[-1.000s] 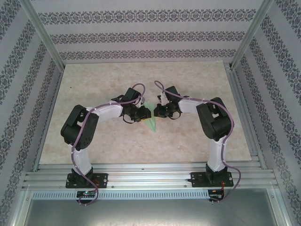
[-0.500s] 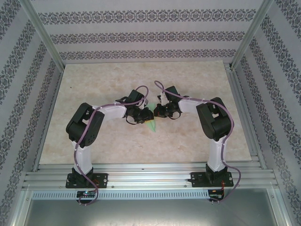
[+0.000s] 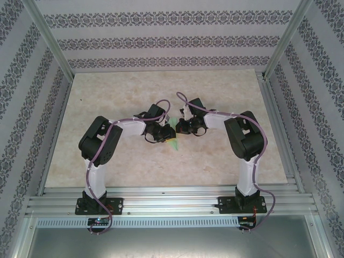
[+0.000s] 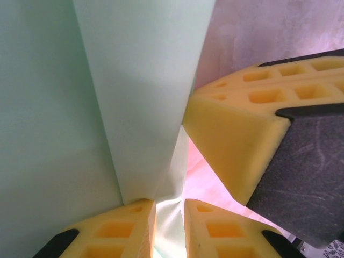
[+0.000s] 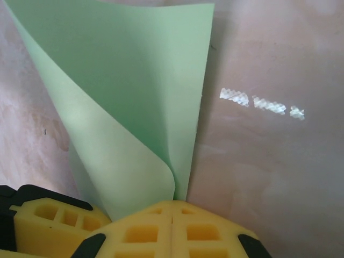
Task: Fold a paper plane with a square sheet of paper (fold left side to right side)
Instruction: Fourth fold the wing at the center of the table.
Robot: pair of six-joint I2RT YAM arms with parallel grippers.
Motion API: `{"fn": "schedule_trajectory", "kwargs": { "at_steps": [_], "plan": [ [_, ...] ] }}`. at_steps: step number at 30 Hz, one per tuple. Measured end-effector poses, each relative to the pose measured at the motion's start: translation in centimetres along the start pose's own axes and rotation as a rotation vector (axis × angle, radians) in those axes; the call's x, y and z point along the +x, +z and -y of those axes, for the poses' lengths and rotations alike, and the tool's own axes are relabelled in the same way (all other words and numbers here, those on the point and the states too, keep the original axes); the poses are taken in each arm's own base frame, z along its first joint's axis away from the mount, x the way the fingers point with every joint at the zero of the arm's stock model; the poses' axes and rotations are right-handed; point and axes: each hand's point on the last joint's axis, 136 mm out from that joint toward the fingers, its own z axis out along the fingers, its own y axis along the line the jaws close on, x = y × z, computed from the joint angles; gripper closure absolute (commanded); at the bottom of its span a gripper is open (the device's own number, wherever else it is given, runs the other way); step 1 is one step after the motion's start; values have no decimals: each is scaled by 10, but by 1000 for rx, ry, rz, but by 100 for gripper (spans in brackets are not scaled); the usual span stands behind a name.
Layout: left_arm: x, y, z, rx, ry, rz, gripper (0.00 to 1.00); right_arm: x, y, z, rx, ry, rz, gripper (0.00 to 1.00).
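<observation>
Since a crease needs the paper pinned from both sides, we see the paper plane (image 3: 173,143) caught between the two wrists at mid-surface (image 3: 118,97), its green tip pointing at the near edge. Right jaws are fully shut, with the paper plane (image 5: 134,107) pinched at their seam and a curled flap fanning out beyond. Left jaws are nearly closed, the slim gap packed with wrinkled paper, but we judge it not a grip on the folded layers of the paper plane (image 4: 145,97). A right fingertip (image 4: 231,140) sits just beside that crease. Likely one side anchors and the other works the fold. Left arm (image 3: 99,145) has its elbow raised at near left and its forearm reaching right. Right arm (image 3: 244,137) mirrors it, reaching left. Both wrists are low and close together over the paper; we cannot tell whether it is lifted.
</observation>
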Motion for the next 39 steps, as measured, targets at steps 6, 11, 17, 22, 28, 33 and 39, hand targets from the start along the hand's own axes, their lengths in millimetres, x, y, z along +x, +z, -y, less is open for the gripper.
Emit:
{"fn": "schedule_trajectory", "kwargs": {
  "at_steps": [6, 11, 17, 22, 28, 33, 39],
  "plan": [
    [0, -1, 1, 4, -5, 1, 72, 0, 0, 0, 2, 1, -3, 100],
    [-3, -10, 6, -2, 8, 33, 69, -1, 0, 0, 2, -1, -4, 100],
    [-3, -30, 11, -17, 22, 87, 75, -1, 0, 0, 2, -1, -4, 100],
    [2, -26, 1, -37, 7, 73, 80, -1, 0, 0, 2, -1, -4, 100],
    [4, -15, -15, -79, -14, 58, 81, -1, 0, 0, 1, -1, -4, 100],
    [4, -12, -21, -104, -10, 54, 82, -1, 0, -1, 2, -1, -4, 100],
    [4, -11, -23, -111, 1, 52, 82, 0, -1, -1, 6, 4, -12, 100]
  ]
}}
